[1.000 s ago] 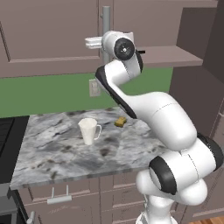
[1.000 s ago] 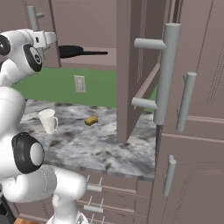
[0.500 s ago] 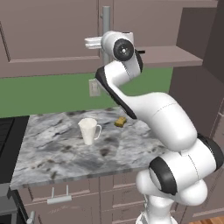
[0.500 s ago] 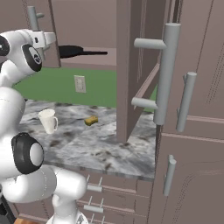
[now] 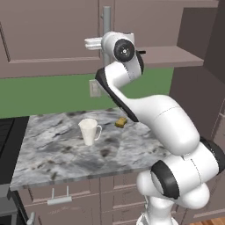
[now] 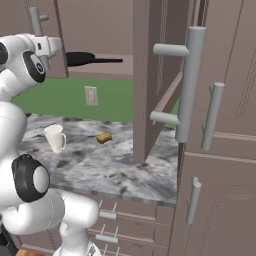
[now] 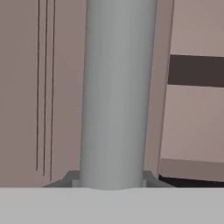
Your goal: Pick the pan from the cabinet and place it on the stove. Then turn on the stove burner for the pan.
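Note:
High at the mauve-brown cabinet [image 5: 48,30], my gripper [image 5: 103,43] is shut on the long silver bar handle [image 5: 106,19] of the left door. In the hand view that handle [image 7: 118,87] stands between my fingertips [image 7: 69,178]. The left door looks closed. The right door [image 6: 145,75] hangs open. On the open shelf lies the black pan [image 6: 80,58], its thin handle pointing right; a bit of it [image 5: 140,52] peeks out behind my arm. The black stove [image 5: 6,145] is at the far left edge of the counter.
A white mug [image 5: 89,131] and a small yellow sponge [image 5: 121,121] stand on the marble counter [image 5: 52,154]. The open door's bar handle [image 6: 189,85] juts out close on the right. Lower drawers run under the counter.

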Tool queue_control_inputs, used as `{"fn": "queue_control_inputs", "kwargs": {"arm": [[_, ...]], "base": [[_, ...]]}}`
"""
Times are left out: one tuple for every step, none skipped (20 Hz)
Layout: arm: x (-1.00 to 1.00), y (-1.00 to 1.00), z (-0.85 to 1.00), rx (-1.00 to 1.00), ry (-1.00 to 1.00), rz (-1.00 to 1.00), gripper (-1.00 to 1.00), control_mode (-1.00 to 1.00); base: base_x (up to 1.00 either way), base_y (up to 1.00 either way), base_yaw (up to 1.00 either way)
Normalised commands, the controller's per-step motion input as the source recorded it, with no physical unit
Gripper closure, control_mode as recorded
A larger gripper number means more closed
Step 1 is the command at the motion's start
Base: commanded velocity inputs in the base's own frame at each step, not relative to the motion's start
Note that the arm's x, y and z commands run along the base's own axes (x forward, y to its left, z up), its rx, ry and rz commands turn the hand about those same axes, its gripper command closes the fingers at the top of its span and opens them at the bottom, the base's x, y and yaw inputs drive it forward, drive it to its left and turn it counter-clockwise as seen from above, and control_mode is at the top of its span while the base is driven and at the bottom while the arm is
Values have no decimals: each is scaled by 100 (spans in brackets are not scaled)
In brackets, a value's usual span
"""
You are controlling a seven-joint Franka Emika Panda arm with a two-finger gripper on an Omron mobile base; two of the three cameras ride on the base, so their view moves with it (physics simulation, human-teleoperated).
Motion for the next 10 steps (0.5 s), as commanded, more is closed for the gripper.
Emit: {"fn": "queue_control_inputs", "kwargs": {"arm": [[-39,77,-8,-6,0,0,100,-100],[-39,92,-11,-8,0,0,100,-100],[-36,100,-13,-11,0,0,100,-100],[-35,100,-13,-11,0,0,100,-100],[-34,100,-10,-12,0,0,100,-100],[-34,100,-9,-12,0,0,100,-100],[-33,100,-7,-12,1,0,100,-100],[-34,100,-6,-12,1,0,100,-100],[-38,100,-6,-10,3,0,100,-100],[-42,100,-11,-10,4,0,100,-100]], "base": [[0,0,0],[0,0,0],[0,0,0],[0,0,0],[0,0,0],[0,0,0],[0,0,0],[0,0,0],[0,0,0],[0,0,0]]}}
